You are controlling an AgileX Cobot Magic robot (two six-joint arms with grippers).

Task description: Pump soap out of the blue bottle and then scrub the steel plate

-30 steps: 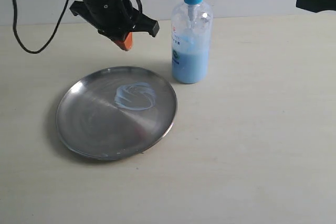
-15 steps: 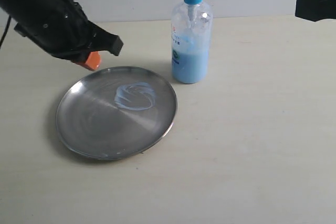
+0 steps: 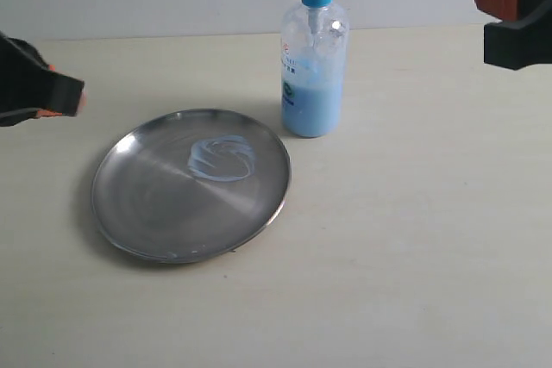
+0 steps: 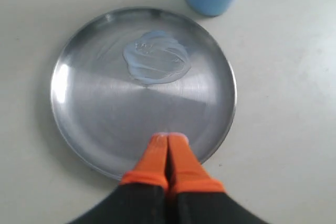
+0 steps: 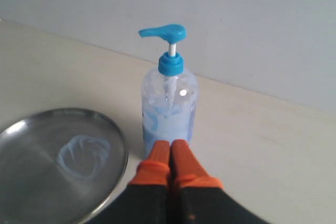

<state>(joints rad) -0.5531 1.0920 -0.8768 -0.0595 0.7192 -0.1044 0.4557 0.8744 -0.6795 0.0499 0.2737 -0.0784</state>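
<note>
left hand (image 4: 168, 139): swung from beside blue bottle (image 3: 314, 75) to far left (past steel plate (image 3: 155, 213)) | right hand (image 5: 170, 144): lower

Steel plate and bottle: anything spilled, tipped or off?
Nothing stands out. The soap smear sits wholly inside the steel plate, off-centre toward the blue bottle. The bottle stands upright beside the plate. No soap shows on the table.
</note>
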